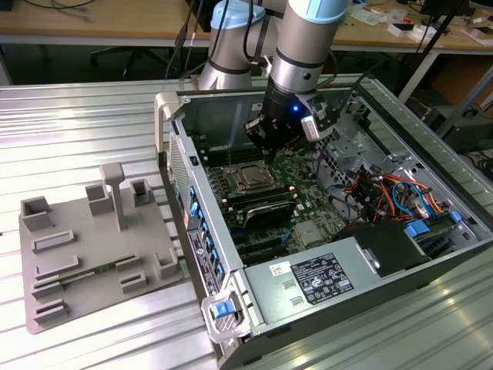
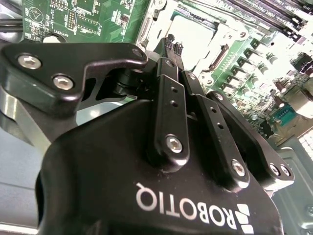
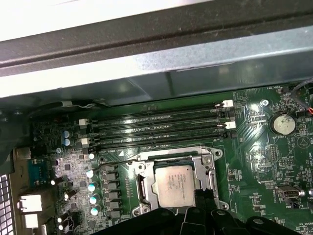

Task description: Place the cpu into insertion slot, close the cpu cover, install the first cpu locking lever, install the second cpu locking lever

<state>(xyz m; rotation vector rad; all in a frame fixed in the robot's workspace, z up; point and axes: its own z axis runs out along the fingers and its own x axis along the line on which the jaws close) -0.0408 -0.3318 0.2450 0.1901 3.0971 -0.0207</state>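
One arm reaches down into an open computer case [image 1: 216, 116] that lies on its side on a ribbed metal table [image 1: 92, 116] in the exterior view. Its gripper [image 1: 265, 151] hangs inside the case just above the green board [image 1: 300, 181], with its tips over the far edge of the socket [image 1: 236, 183]. The chip [image 1: 249, 178] sits in that socket, silvery top facing up. A grey power box [image 1: 316, 281] lies at the near end of the case. A grey plastic holder [image 1: 85, 247] rests on the table outside it, toward the exterior view's left.

In the second wrist view the black gripper [image 2: 171, 45] is close in front. Its fingers [image 2: 168, 98] run forward and meet at a narrow point, drawn together with nothing between them. Just beyond the tips lies the chip [image 2: 195, 39], pale and flat, with the shiny cover [image 2: 222, 51] beside it and long memory slots [image 2: 264, 14] past that.

In the first wrist view the chip [image 3: 172, 183] is seated squarely in the socket. The cover [image 3: 209, 169] appears to lie flat around it, with the chip's top showing through the window. The dark tip of the gripper [image 3: 203, 199] is at the chip's edge, over the cover's side strip; I cannot tell whether it presses on the metal. A thin wire lever [image 3: 115, 164] runs beside the socket, and I cannot tell whether it is hooked down. Memory slots [image 3: 156, 129] lie just past the socket, and a round coin battery [image 3: 282, 123] sits well apart.
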